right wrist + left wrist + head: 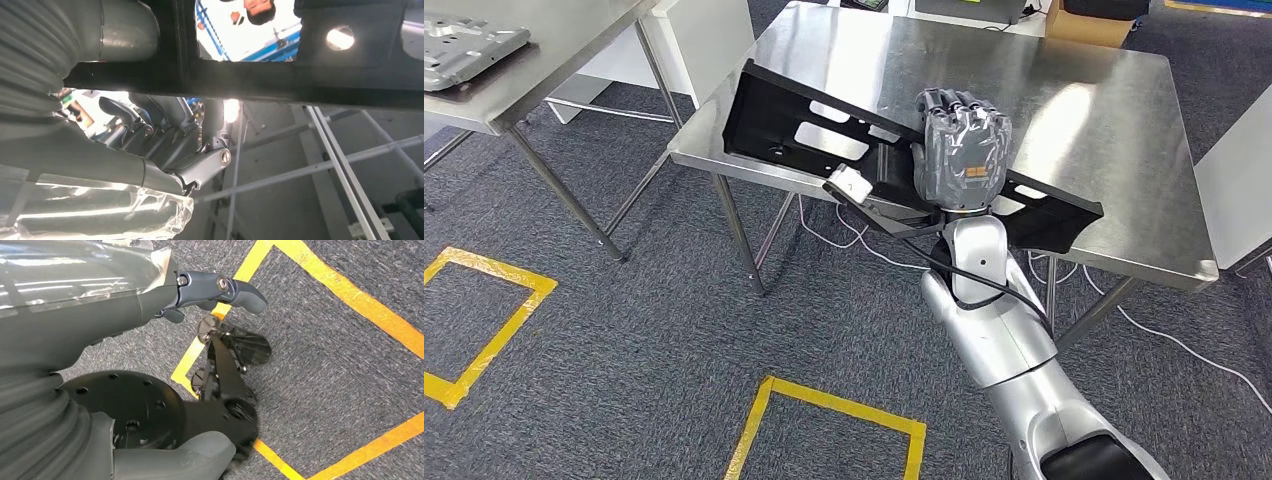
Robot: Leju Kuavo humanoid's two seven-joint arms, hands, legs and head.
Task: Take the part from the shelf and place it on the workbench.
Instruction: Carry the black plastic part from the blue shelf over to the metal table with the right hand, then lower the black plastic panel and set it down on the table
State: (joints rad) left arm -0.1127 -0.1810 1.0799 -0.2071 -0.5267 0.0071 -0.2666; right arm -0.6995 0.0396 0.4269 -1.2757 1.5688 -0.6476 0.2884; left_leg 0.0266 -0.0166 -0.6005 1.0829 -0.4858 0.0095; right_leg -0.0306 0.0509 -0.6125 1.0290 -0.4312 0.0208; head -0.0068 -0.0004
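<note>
1. You have the part (824, 125), a long black sheet-metal panel with slotted cut-outs, already off the shelf and at the workbench: the steel surface (1064, 110) sits at 12 o'clock in the head view, and the panel lies slanted across its near edge.
2. Your right hand (962, 150) grasps the panel near its middle, fingers curled over the upper rim. The panel's far end, at 10 o'clock from the hand, is over the surface; the near end, at 4 o'clock, juts past the edge.
3. Judging by that, the pick and carry are done. What is left: lay the panel flat, fully on the surface, then let go and pull the arm clear.
4. Your left hand (220, 290) hangs over carpet and yellow floor tape, fingers loosely apart, holding nothing.
5. Hard to read: whether the panel's lower edge already touches the surface or hangs just above it. The hand covers the grip line, and the right wrist view gives you the panel's dark underside (240, 80) against glare.
6. A white piece beside your right hand is too small to make out.
</note>
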